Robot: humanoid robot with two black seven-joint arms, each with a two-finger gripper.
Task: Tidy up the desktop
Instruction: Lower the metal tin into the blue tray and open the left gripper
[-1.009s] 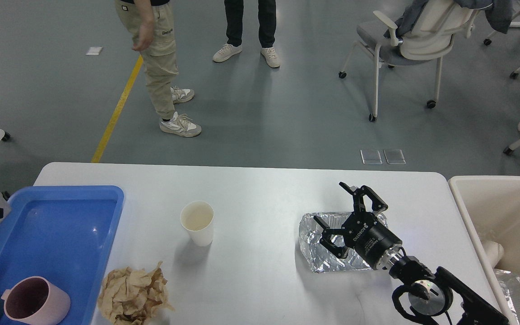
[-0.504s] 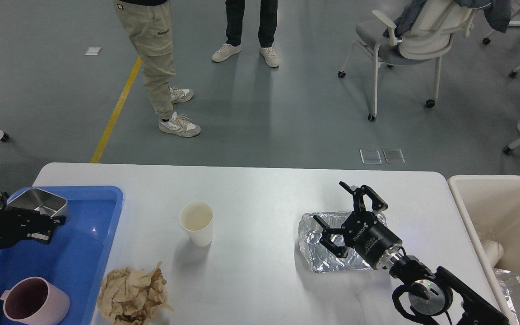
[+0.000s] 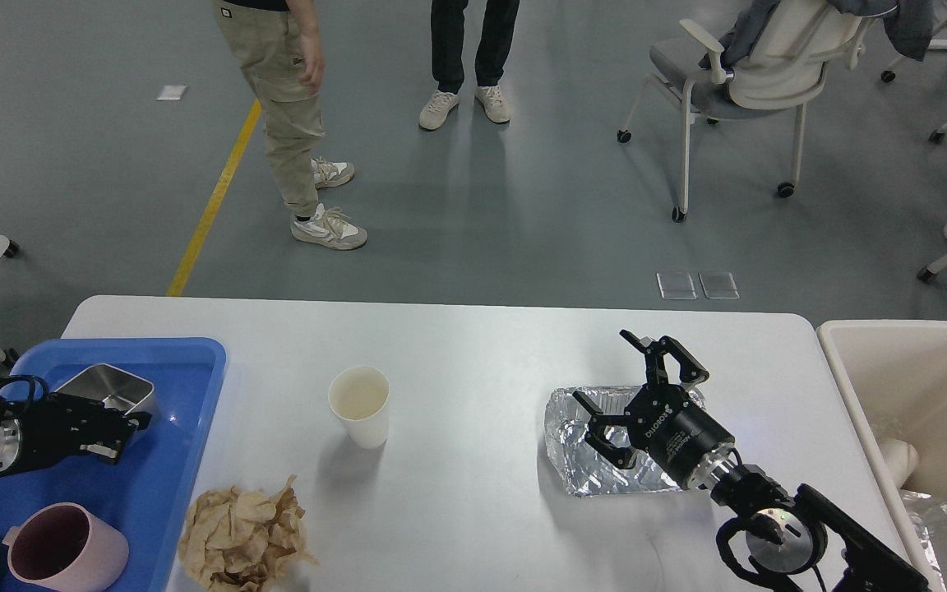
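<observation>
The desktop (image 3: 473,345) is a wide white tabletop. My left gripper (image 3: 118,429) is shut on the near rim of a square steel container (image 3: 108,388) and holds it over the blue tray (image 3: 194,349) at the left. My right gripper (image 3: 601,367) is open and hovers over the far end of a crumpled foil tray (image 3: 576,464) at the right of the desktop, without touching it. A white paper cup (image 3: 360,404) stands upright mid-table. A crumpled brown paper (image 3: 242,534) lies near the front edge.
A pink mug (image 3: 62,547) sits in the blue tray's near corner. A cream bin (image 3: 852,341) stands at the right edge and holds foil (image 3: 946,526) and a white cup (image 3: 897,456). People and office chairs stand beyond the table.
My left arm has come in from the left, carrying the steel container rightward and lower over the blue tray. My right gripper has stayed put. The people behind have shifted.
</observation>
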